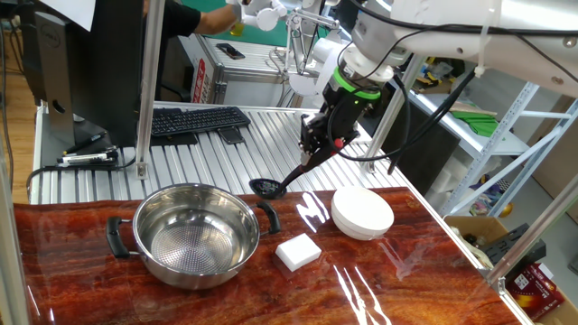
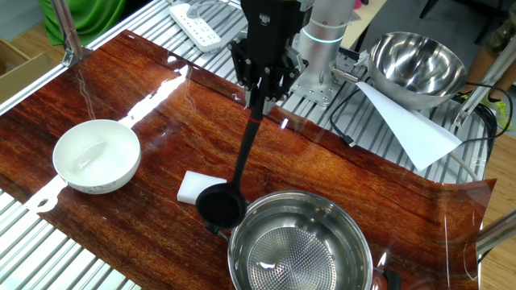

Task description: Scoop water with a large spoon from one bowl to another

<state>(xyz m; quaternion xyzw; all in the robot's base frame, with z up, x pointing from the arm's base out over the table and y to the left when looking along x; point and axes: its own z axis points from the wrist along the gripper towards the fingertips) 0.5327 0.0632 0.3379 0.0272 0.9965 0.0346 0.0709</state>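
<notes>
Looking across my near table edge, I see the wide shiny stainless-steel pot [image 1: 196,236] with two black side handles sitting on the glossy red-brown wooden tabletop [image 1: 108,289]. Just beside its right side lies a small white rectangular block [image 1: 298,252], and further right stands the plain round white bowl [image 1: 362,213], well apart from the pot. Behind the pot's far rim hangs the black plastic ladle [image 1: 267,188], its round cup held off the wood near the pot handle, its long thin handle slanting up. My black two-finger gripper [image 1: 321,143] has its jaws closed around the handle's top end. Farther back, a black keyboard [image 1: 198,120] rests on the metal slats.
</notes>
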